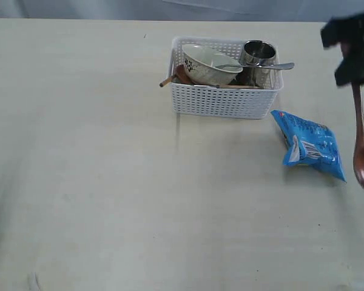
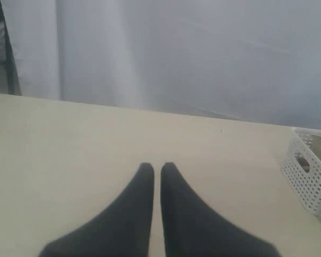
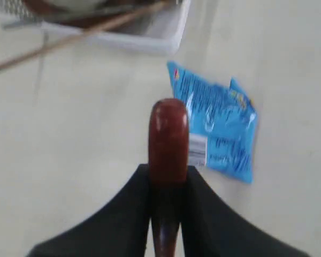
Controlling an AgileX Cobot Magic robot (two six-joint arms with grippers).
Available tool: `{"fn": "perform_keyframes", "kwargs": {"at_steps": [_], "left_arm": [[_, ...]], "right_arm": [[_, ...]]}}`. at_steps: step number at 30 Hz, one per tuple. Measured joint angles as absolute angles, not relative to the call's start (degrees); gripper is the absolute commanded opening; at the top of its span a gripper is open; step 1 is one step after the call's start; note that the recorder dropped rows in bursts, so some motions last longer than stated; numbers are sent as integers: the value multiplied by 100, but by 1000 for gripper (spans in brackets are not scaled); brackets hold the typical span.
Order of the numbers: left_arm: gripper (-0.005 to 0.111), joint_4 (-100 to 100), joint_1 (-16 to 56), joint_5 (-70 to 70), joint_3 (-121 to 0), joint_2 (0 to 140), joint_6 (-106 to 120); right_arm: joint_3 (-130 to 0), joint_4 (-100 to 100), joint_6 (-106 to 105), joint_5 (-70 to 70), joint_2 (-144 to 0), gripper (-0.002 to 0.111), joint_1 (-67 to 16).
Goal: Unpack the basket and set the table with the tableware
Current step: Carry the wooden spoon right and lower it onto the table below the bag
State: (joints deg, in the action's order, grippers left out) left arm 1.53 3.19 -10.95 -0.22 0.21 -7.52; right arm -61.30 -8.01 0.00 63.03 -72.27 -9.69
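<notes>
Over the right side of the table [image 1: 109, 182], the right fingers [image 3: 134, 209] clamp the wooden spoon [image 1: 363, 159], away from the basket [image 1: 221, 103]. To finish unpacking it, the spoon probably needs lowering onto bare table. The left fingers [image 2: 136, 209] are together, idle.

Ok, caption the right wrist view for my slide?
Right gripper holds wooden spoon above table, blue snack bag beyond.
</notes>
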Motion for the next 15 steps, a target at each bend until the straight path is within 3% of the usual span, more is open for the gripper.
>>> {"fn": "perform_keyframes", "kwargs": {"at_steps": [8,15], "left_arm": [[5,153,319,-1095,-22,21,-752],[5,153,319,-1095,-22,21,-752]], "right_arm": [[-3572,-964,181,5582,-5951,-1,-969],[-2926,-1000,208,4880,-6037,-1,-1158]]}}
